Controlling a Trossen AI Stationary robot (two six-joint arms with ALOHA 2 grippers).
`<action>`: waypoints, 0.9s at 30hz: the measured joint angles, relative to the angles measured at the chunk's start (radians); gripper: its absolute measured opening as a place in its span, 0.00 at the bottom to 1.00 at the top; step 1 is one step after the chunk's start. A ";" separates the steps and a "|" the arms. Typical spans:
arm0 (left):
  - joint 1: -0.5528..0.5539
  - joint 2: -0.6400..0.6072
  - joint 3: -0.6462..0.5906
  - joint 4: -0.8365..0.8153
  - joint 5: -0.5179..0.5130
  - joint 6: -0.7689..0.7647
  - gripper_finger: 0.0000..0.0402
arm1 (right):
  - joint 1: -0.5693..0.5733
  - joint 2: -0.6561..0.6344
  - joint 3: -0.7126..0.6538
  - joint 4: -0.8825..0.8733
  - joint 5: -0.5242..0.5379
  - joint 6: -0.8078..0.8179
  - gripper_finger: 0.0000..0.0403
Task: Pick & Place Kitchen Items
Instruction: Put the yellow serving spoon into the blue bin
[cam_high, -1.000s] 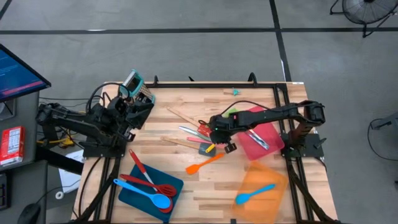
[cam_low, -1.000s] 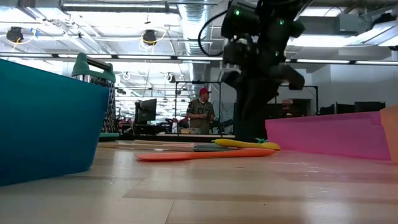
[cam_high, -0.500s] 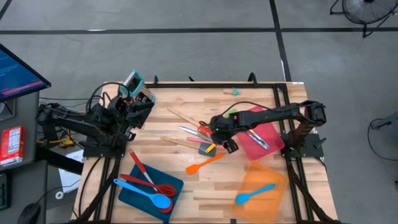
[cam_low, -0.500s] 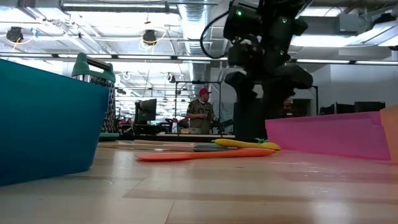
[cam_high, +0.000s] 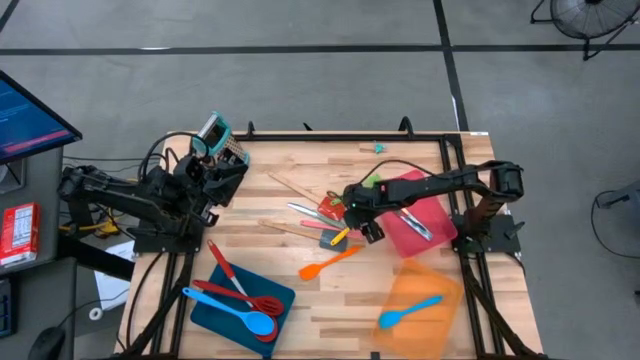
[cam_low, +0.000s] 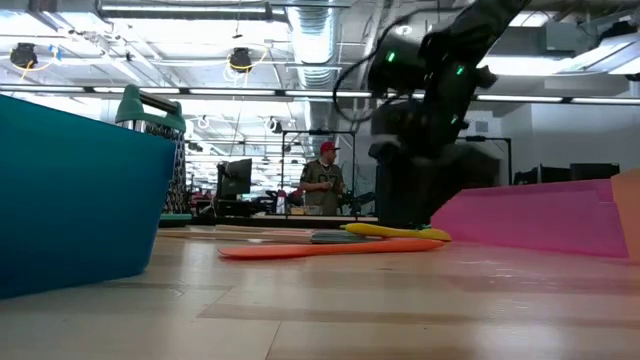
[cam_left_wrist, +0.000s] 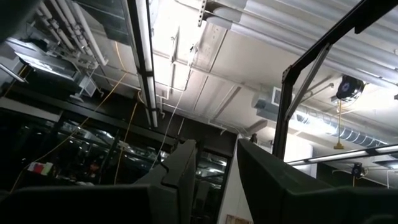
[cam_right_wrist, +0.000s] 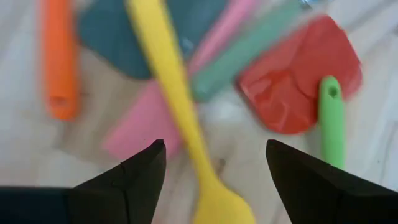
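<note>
Two arms were seen from above. The right gripper was held over a pile of spoons near the middle of the tabletop, beside the pink tray. The left gripper was parked at the far left corner.

From table height, an orange spatula was lying flat.

In the right wrist view, the jaws were spread wide over a yellow spoon.

In the left wrist view, the fingers were slightly apart, holding nothing.
</note>
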 joint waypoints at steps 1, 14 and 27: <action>0.000 0.000 0.000 -0.001 0.000 0.000 0.26 | -0.011 0.022 0.004 0.010 0.000 0.000 0.67; 0.000 0.000 0.000 -0.004 0.000 -0.002 0.26 | -0.027 0.129 0.020 -0.058 -0.016 0.016 0.57; 0.000 0.000 0.000 -0.011 0.001 -0.003 0.26 | -0.026 0.137 0.054 -0.067 -0.021 0.051 0.07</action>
